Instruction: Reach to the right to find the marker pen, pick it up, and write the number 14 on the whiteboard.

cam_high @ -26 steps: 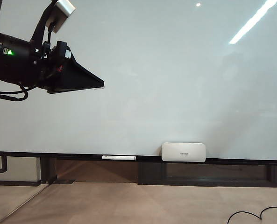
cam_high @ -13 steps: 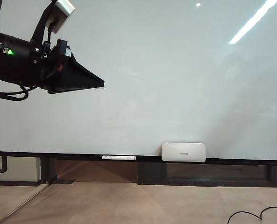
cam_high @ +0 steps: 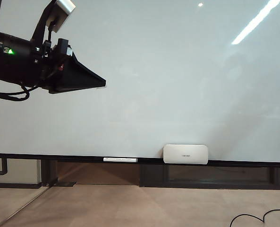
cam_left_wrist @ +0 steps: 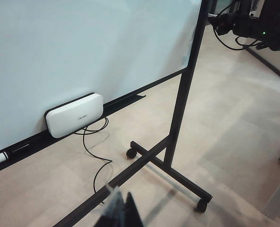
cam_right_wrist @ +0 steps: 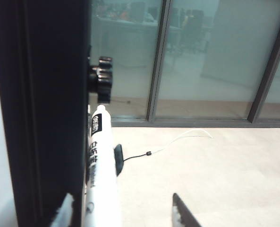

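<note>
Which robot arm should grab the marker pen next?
Probably the right. In its wrist view the marker pen stands between the open jaws of the right gripper. The left gripper hangs by the whiteboard, with no uncapped pen nearby.

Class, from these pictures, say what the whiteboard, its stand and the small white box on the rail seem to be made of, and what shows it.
Whiteboard: a glossy coated panel, perhaps glass or enamel; it mirrors the ceiling lights.
Stand: black painted metal tube, likely steel; thin straight bars on castors.
Small white box: probably matte moulded plastic; rounded corners, even colour, no glare.
</note>
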Tool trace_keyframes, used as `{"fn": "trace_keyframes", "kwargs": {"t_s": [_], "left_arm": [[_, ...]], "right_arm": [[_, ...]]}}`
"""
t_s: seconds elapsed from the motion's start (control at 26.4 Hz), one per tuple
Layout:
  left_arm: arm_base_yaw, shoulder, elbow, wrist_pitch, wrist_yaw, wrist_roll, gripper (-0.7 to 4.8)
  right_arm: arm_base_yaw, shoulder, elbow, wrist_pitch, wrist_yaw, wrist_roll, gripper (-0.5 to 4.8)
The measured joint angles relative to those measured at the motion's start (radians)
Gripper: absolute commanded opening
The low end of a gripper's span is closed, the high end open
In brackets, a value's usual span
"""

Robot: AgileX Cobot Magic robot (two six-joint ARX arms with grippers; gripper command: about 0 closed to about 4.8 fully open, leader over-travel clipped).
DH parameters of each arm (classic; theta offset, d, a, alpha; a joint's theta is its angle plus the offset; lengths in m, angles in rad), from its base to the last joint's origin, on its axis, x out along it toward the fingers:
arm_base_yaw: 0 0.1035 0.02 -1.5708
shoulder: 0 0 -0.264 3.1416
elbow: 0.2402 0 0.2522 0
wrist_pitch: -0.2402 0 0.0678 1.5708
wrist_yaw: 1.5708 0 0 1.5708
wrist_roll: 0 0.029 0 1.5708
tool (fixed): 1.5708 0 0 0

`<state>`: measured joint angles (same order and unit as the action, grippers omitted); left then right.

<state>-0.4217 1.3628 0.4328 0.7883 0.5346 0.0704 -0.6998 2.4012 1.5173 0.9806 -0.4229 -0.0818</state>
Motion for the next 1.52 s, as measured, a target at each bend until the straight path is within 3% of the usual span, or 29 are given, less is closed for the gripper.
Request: {"fn": "trace_keyframes", "kwargs": {"t_s": [0.08,0.19,0.91,1.02,1.29,1.52], "left_arm": [[0.0,0.0,0.0,0.0,0.0,0.0,-0.06],[0.0,0.0,0.0,0.0,0.0,0.0,-0.06],[0.0,0.0,0.0,0.0,0.0,0.004,-0.06],[0.0,0.0,0.0,0.0,0.0,0.005,-0.06],[0.0,0.0,0.0,0.0,0.0,0.005,-0.06],[0.0,0.0,0.0,0.0,0.0,0.008,-0.06]], "right_arm": [[0.0,0.0,0.0,0.0,0.001,-0.008,2.5],[0.0,0.0,0.0,0.0,0.001,-0.018,1.98],[0.0,0.0,0.0,0.007,0.0,-0.048,1.96],[0.0,0.0,0.0,0.008,-0.001,-0.047,1.53],[0.0,0.0,0.0,0.017,-0.026,-0.05,1.52],[0.0,0.0,0.001,0.019,-0.033,-0.05,0.45]]}}
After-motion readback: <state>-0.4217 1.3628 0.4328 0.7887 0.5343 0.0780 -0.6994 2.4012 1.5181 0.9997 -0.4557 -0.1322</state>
